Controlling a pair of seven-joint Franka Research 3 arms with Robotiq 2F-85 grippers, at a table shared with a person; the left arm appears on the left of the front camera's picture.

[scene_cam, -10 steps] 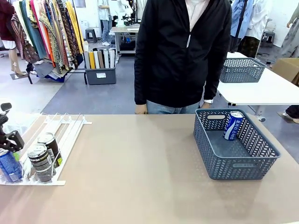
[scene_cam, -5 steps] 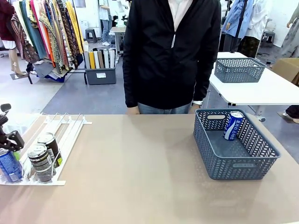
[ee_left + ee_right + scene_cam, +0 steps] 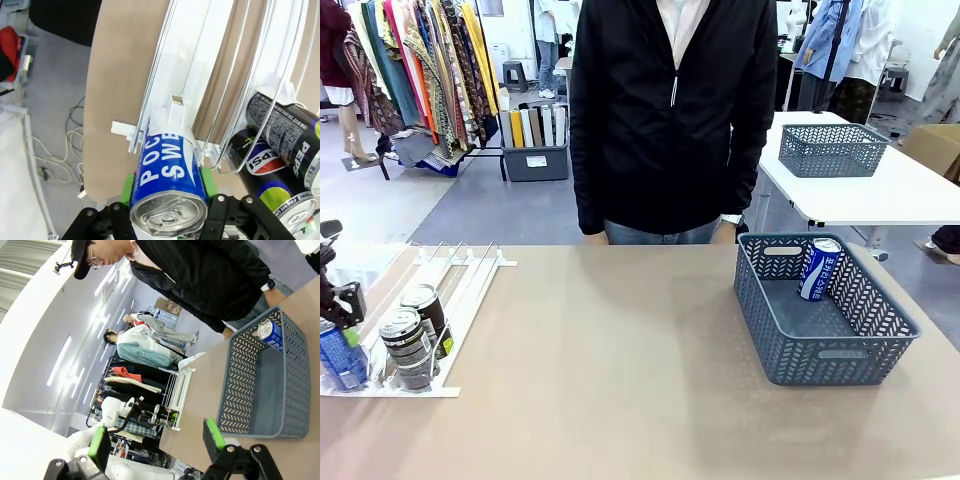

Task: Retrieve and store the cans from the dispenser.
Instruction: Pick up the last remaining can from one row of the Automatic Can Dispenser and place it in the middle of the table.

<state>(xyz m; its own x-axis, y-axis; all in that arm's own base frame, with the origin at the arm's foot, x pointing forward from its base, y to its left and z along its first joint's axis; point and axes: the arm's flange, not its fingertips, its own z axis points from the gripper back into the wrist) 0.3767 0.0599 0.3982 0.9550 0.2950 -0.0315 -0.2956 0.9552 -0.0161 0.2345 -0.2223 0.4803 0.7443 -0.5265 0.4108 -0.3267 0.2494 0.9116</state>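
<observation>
Tan tabletop (image 3: 620,400) holds the white dispenser (image 3: 460,275) at its left edge. The left gripper (image 3: 167,182) pinches a blue can (image 3: 165,160) at a lane's low end, a green pad on each side. Two dark cans (image 3: 410,340) sit just beside it, seemingly in one lane. So the grasp is made; next the can must lift clear of the rails and cross to the basket (image 3: 820,350), where another blue can (image 3: 818,268) leans. The right gripper (image 3: 155,437) hangs spread, empty. A person (image 3: 670,120) stands beyond.

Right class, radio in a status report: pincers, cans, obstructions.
Left pincer shut on blue white-lettered metal can at white railed dispenser. Right pincer open, empty. Second blue can leaning in blue-grey woven basket. Person standing opposite.
</observation>
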